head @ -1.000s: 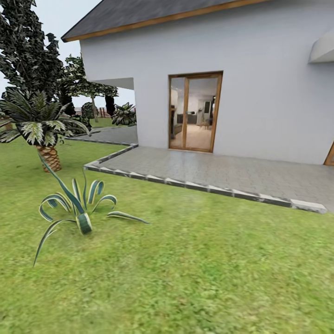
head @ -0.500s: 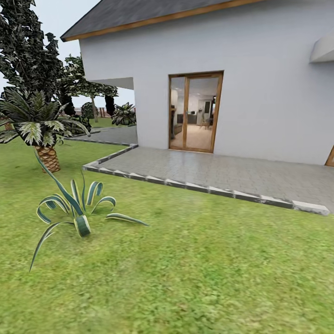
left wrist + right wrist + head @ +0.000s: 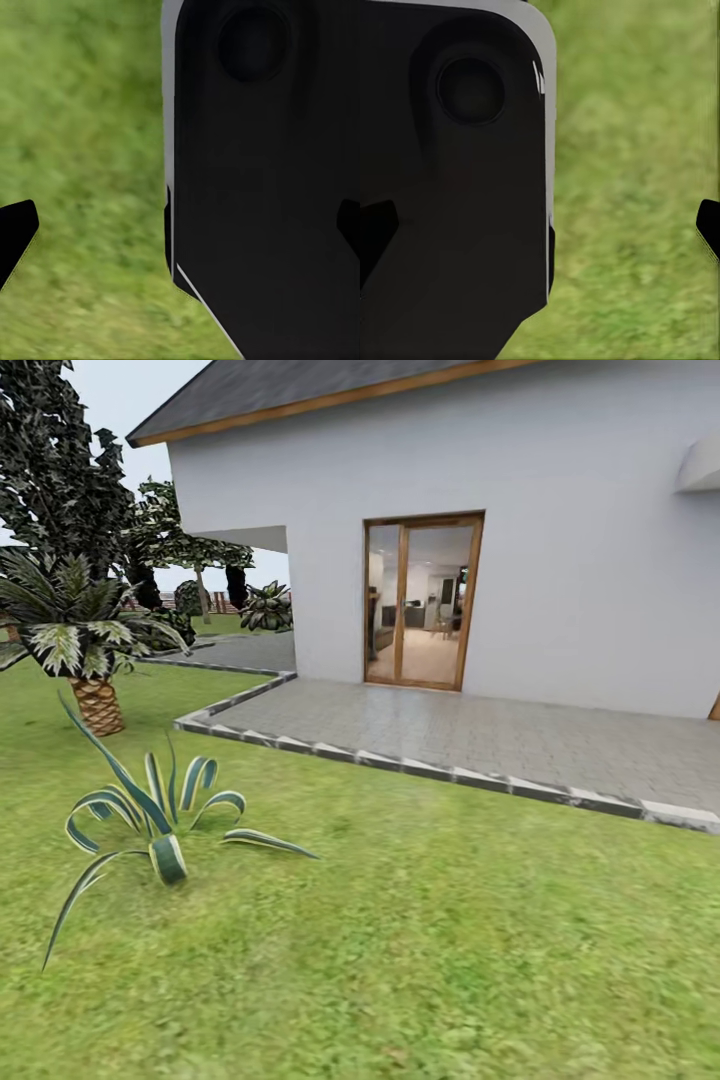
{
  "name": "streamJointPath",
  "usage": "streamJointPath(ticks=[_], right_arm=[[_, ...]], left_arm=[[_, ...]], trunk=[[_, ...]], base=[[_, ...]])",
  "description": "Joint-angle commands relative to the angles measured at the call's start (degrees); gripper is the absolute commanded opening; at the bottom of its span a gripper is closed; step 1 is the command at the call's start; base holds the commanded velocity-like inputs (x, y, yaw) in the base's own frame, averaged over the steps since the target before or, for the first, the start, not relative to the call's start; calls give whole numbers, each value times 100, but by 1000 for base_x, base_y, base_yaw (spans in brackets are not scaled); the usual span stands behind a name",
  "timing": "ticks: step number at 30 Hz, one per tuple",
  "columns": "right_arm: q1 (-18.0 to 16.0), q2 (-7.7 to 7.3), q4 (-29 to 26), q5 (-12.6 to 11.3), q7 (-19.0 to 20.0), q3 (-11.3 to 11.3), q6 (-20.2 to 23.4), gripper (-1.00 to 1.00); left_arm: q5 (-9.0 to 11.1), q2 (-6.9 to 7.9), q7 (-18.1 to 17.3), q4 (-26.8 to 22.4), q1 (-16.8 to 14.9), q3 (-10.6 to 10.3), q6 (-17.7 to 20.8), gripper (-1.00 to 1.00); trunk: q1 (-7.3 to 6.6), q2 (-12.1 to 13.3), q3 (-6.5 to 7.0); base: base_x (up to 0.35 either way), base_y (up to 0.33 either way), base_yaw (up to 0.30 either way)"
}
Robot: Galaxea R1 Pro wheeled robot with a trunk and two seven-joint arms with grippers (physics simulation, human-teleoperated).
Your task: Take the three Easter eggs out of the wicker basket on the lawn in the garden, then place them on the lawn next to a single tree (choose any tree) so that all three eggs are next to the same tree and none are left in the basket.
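Observation:
The Easter eggs and the wicker basket are out of view. The lawn [image 3: 430, 950] spreads across the lower head view. A tall tree [image 3: 55, 470] with a dark speckled crown rises at the far left, its trunk hidden behind a palm. A smaller tree [image 3: 200, 555] with a slender trunk stands farther back. In the left wrist view my left gripper [image 3: 180, 229] is open, its dark fingertips [image 3: 15, 234] wide apart over grass. My right gripper [image 3: 540, 225] is open too, with one fingertip [image 3: 709, 225] at the picture's edge and nothing held.
A short palm [image 3: 90, 650] and a striped spiky plant [image 3: 160, 820] stand on the grass at left. A grey paved patio [image 3: 480, 735] with a stone kerb lies before the white house [image 3: 560, 510] and its glass door [image 3: 420, 600]. My black body panel [image 3: 262, 165] shows beside each gripper.
The whole head picture has shifted a little: the plant and palm sit lower and further left, so the camera has moved. Nothing in the scene itself has moved.

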Motion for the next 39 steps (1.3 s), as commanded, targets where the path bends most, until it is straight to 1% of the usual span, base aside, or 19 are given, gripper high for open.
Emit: streamJointPath(ticks=[1,13,39], right_arm=[[-8,0,13,-5,-4,1,-6,100],[-8,-1,13,-11,-11,0,-6,100],[-8,0,13,-62,-13,-30,-6,100]], left_arm=[[2,1,2,-5,1,1,3,100],[-6,27,2,-12,1,0,-6,100],[-25,16,2,-10,1,-1,-6,100]], trunk=[[3,-2,-4],[3,-2,-4],[3,-2,-4]], base=[[331,0,0],[305,0,0],[331,0,0]])
